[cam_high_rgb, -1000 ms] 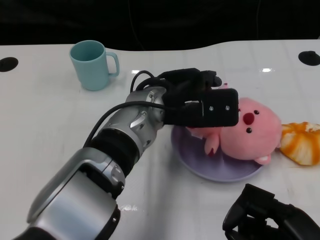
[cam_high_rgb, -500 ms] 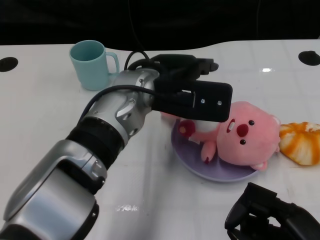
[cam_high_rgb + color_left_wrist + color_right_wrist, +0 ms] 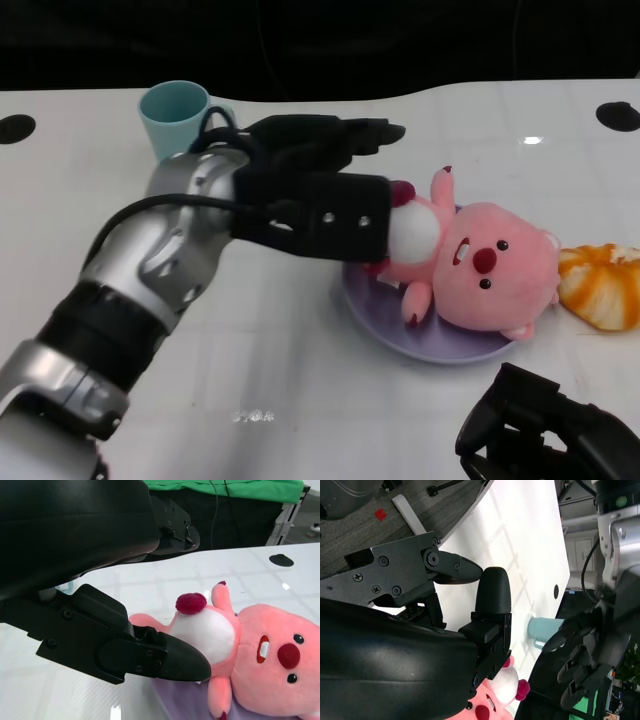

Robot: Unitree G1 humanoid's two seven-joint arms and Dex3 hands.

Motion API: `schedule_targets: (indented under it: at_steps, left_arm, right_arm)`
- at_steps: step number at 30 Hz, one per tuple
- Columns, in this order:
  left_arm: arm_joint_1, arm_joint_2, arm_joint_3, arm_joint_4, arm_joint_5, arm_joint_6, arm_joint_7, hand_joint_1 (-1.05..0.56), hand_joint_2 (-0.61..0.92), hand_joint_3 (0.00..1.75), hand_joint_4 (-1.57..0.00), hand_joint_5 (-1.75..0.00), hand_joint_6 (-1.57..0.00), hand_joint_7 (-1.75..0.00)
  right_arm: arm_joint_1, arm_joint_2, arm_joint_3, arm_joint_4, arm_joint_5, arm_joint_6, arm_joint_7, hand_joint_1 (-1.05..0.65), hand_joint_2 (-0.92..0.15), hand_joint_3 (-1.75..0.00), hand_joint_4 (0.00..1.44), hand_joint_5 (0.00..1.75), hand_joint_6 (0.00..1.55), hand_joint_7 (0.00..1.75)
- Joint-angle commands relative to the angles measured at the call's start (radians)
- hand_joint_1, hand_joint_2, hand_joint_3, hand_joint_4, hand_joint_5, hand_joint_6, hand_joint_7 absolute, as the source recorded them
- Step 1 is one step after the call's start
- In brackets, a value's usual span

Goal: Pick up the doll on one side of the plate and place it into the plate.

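The left robot hand [image 3: 320, 190] is drawing back to the left, fingers spread and holding nothing; the right robot hand [image 3: 545, 440] is hanging low, fingers closed.

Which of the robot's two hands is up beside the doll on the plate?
The left hand, fingers spread beside the pink doll. The right hand stays low at the table's near edge, away from the plate.

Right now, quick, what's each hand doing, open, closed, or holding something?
Left hand: open, fingers spread, holding nothing, beside the pink doll lying in the plate.
Right hand: holds nothing; closed.
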Motion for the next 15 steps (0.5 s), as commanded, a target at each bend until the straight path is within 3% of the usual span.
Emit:
schedule_targets:
  at_steps: [1,5,9,15]
  left_arm:
    - [0.079,0.061,0.032,-0.114,-0.020,-0.012,-0.021,-0.89,0.92,0.24,0.00,-0.32,-0.10,-0.04]
    - [0.179,0.110,0.073,-0.225,-0.053,-0.026,-0.025,-0.86,0.92,0.24,0.00,-0.35,-0.11,-0.04]
    - [0.290,0.154,0.117,-0.336,-0.093,-0.036,-0.029,-0.71,0.92,0.19,-0.10,-0.47,-0.22,-0.09]
    - [0.445,0.174,0.181,-0.460,-0.153,-0.043,-0.006,-0.61,0.92,0.19,-0.27,-0.57,-0.35,-0.13]
  right_arm:
    - [0.001,-0.014,-0.004,0.002,0.006,-0.013,0.008,-0.25,-0.90,-0.59,0.63,1.75,0.40,1.68]
    - [-0.003,-0.013,-0.006,0.010,0.005,-0.016,0.011,-0.25,-0.90,-0.59,0.63,1.75,0.40,1.68]
    - [-0.006,-0.012,-0.007,0.011,0.007,-0.009,0.011,-0.25,-0.89,-0.58,0.63,1.75,0.40,1.68]
    - [-0.013,-0.014,-0.006,0.013,0.007,-0.006,0.013,-0.26,-0.89,-0.58,0.63,1.75,0.40,1.67]
